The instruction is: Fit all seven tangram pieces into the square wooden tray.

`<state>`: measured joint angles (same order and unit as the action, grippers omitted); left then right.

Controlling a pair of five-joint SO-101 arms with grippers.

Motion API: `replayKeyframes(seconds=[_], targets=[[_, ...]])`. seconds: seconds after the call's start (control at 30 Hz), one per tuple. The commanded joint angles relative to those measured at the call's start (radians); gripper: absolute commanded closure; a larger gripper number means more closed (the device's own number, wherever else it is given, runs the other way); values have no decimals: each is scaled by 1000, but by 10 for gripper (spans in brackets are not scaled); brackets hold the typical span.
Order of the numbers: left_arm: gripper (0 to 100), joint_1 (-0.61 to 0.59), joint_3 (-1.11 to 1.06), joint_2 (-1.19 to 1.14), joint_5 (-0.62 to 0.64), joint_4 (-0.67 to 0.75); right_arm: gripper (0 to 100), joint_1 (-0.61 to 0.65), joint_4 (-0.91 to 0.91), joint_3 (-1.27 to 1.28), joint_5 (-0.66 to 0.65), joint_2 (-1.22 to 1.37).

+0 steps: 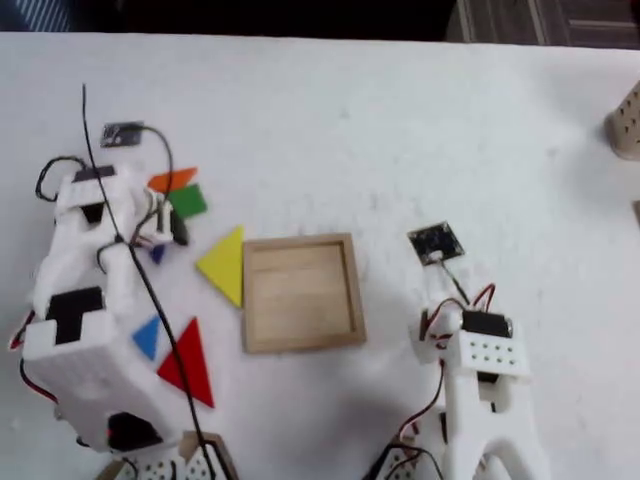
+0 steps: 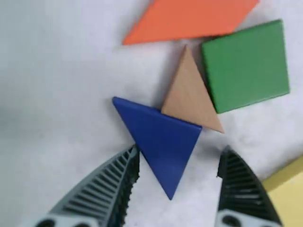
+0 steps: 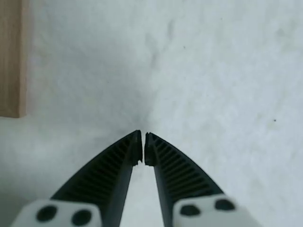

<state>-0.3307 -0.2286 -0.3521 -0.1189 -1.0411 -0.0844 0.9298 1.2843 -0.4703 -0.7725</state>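
The left gripper point(image 2: 180, 153), jaws apart, straddled the dark blue triangle point(image 2: 161, 139) at its tip, apart from the empty wooden tray point(image 1: 300, 290). Closing there might squirt it out or shove the touching tan triangle point(image 2: 189, 97). The right gripper point(image 3: 143, 149) had its jaws together.

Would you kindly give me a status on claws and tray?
Left claw open, astride tip of dark blue triangle. Right claw shut, over table beside tray. Tray holds no pieces. Tan triangle touches the dark blue.

The tray point(image 1: 302, 344) is bare matt wood, the blue triangle point(image 2: 163, 142) smooth, the table point(image 1: 400, 120) faintly rough.
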Motion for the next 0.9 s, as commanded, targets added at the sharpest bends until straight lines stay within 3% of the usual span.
replayKeyframes(seconds=[0.0, 0.13, 0.2, 0.43, 0.63, 0.87], targets=[[714, 30, 51, 12, -78, 8, 981, 1, -15, -8, -12, -30], [714, 36, 60, 15, -245, 14, 981, 21, -15, -5, -12, -28], [716, 33, 75, 10, -247, 38, 981, 21, -15, -3, -25, -31], [714, 39, 87, 5, 206, 91, 981, 21, -15, -3, -68, -28], [717, 58, 66, -7, 288, -26, 981, 21, -15, -3, -69, -28], [718, -21, 57, -8, 384, -115, 981, 21, -15, -3, -69, -28]])
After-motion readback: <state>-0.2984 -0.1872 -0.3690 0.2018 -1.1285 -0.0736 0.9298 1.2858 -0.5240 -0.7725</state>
